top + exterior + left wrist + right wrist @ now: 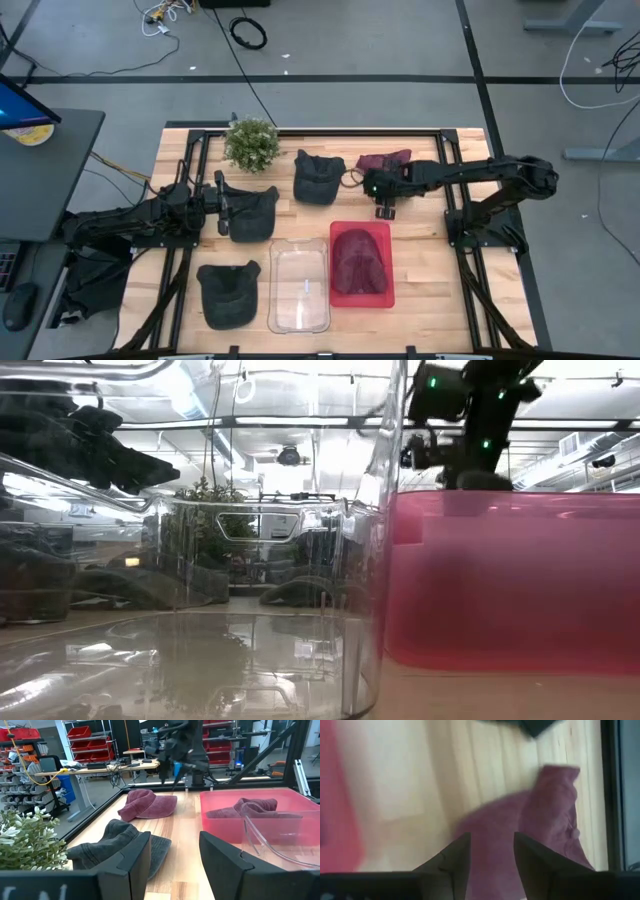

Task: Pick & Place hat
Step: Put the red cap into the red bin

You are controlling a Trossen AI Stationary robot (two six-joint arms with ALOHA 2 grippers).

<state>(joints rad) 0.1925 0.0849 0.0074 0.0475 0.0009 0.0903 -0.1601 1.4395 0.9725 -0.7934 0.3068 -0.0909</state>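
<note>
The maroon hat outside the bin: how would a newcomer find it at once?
Start at the red bin in the table's middle, then go to the far edge beyond the right pincer. The maroon hat lies there, beside a dark hat; it alone is maroon and loose on the wood.

Light wooden plank bench (420,270) carries: red plastic bin (361,293), clear plastic bin (298,287), three dark grey caps, two maroon caps (384,160), small green potted plant (251,142).
</note>
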